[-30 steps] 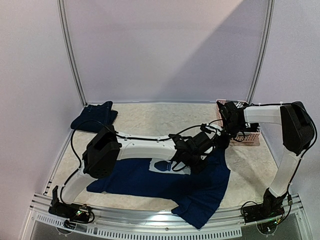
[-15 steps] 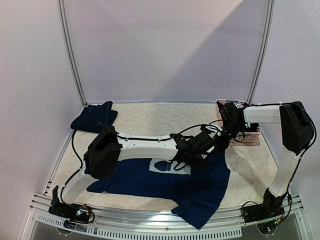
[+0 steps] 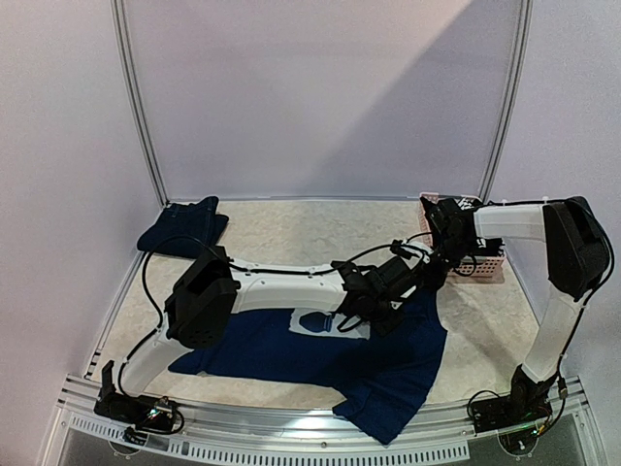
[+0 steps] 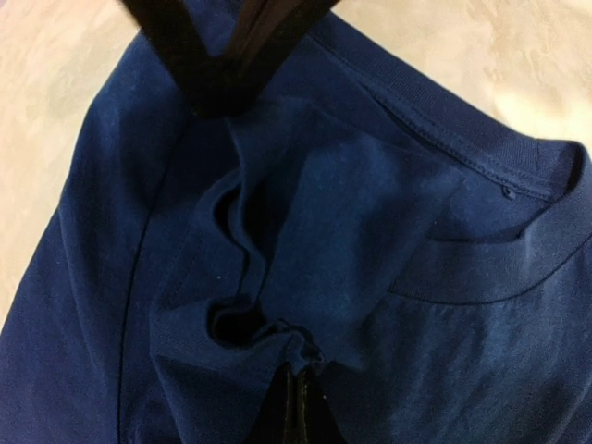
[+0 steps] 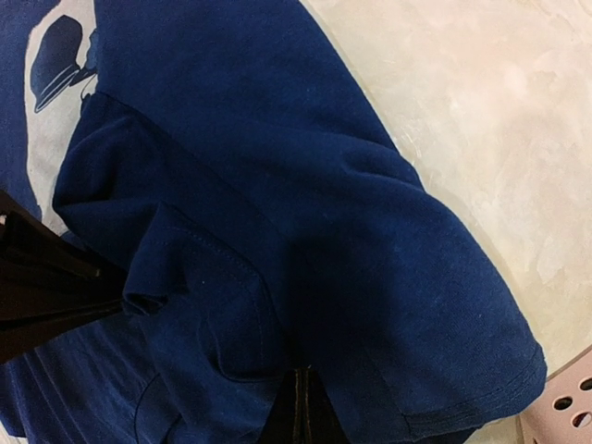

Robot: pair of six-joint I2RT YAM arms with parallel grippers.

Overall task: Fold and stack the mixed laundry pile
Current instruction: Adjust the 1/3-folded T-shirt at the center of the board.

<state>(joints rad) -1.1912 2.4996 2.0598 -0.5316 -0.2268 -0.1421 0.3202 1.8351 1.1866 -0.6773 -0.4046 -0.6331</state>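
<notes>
Risk, slipped pinch: The left gripper [image 4: 298, 407] and the right gripper [image 5: 301, 412] each hold only a small bunched fold of the large navy T-shirt [image 3: 388, 359]. A quick or uneven lift would probably pull the cloth out of one pinch and drop that shoulder.
Risk, caught layers: The left wrist view shows several layers gathered at the pinch beside the collar [image 4: 499, 259]. If front and back are clamped together, the fold is likely to come out creased.
Risk, clash: The two grippers stand just beside each other. Crossing paths could knock fingers or snag cables.
Risk, basket: The pink basket [image 3: 477, 254] sits just beside the right wrist, at 2 o'clock on the table [image 3: 291, 233]. An outward sweep could push it.
Left arm pose: Reaches from its base at 7 o'clock across the shirt towards 3 o'clock, forearm low and nearly level.
Left jaws: Closed, gripping a shirt fold near the collar.
Right arm pose: Rises from its base at 5 o'clock, elbow high at 3 o'clock, forearm pointing towards 9 o'clock.
Right jaws: Closed, gripping shirt fabric by the sleeve [image 5: 481, 398].
T-shirt position: Spread over the 6 o'clock half of the table, pale print [image 5: 55, 83] face up, one corner reaching the near edge at 5 o'clock.
Dark navy denim piece [image 3: 184, 228]: Lies at 10 o'clock, well apart from both grippers.
Striped piece: Partly in view in the pink basket, behind the right arm.
</notes>
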